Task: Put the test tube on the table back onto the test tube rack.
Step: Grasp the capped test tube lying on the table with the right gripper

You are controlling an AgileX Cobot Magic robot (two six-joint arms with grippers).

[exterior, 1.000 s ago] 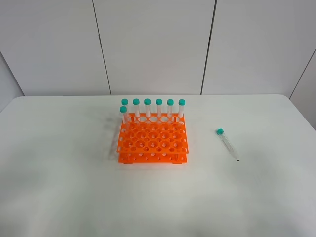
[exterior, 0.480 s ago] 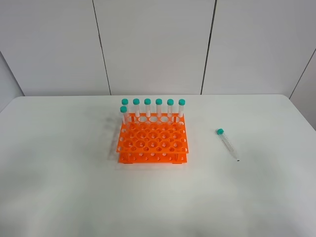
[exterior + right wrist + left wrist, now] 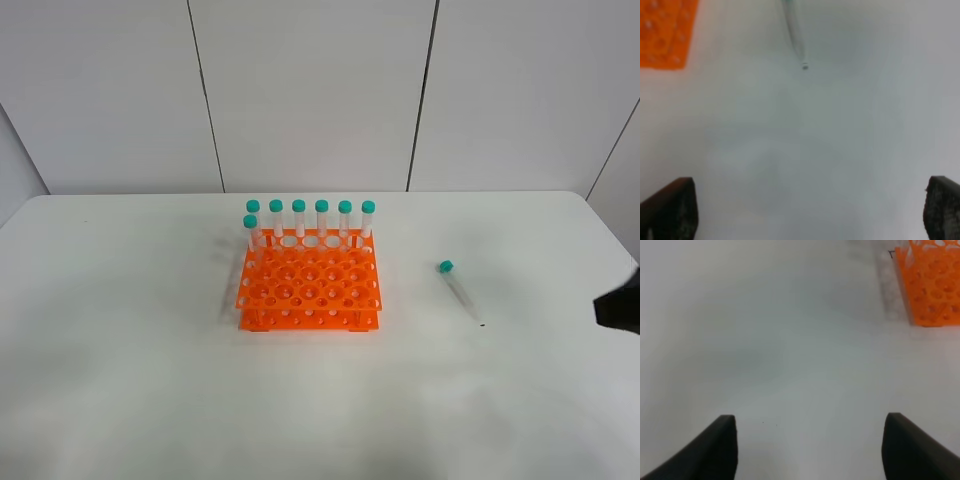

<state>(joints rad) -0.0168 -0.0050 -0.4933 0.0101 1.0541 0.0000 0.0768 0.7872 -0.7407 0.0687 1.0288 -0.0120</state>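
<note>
Here, only a dark part of the right arm [image 3: 622, 305] shows in the high view. It pokes in at the right edge of the frame, about level with the tip of the tube [image 3: 458, 288] and apart from it. The wrist view shows the right end effector [image 3: 807, 212] with its fingers [image 3: 670, 210] spread wide and nothing between them, hovering over bare counter [image 3: 805, 150]. The tube's tapered tip lies ahead of the gap, touching neither finger. The left arm is outside the high view. The left end effector [image 3: 810, 452] is likewise spread and holds nothing, with a corner of the rack [image 3: 932, 285] ahead and off to one side.

In the high view the tube lies flat on the counter right of centre, cap toward the wall, tip toward the lower right, well apart from the rack at centre. Seven tubes [image 3: 322, 218] stand upright along the rack's far side, and its nearer holes are free. Bare counter runs between tube and rack and down to the frame's lower edge. The counter's right edge is near the arm.
</note>
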